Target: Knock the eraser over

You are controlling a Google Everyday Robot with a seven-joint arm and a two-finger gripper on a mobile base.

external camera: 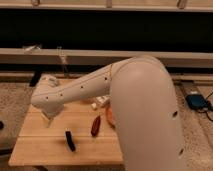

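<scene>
The eraser [70,140] is a small slim black block on the wooden table [40,147], near its front middle. It looks tilted, and I cannot tell whether it stands or lies. My gripper [49,120] hangs below the white arm's wrist, to the upper left of the eraser and apart from it. The big white arm [140,110] crosses the view from the right and hides the table's right part.
A reddish-brown elongated object [95,126] lies right of the eraser. An orange round plate [109,116] shows partly behind the arm. A small white object [101,101] sits further back. A blue thing [198,102] lies on the floor at right.
</scene>
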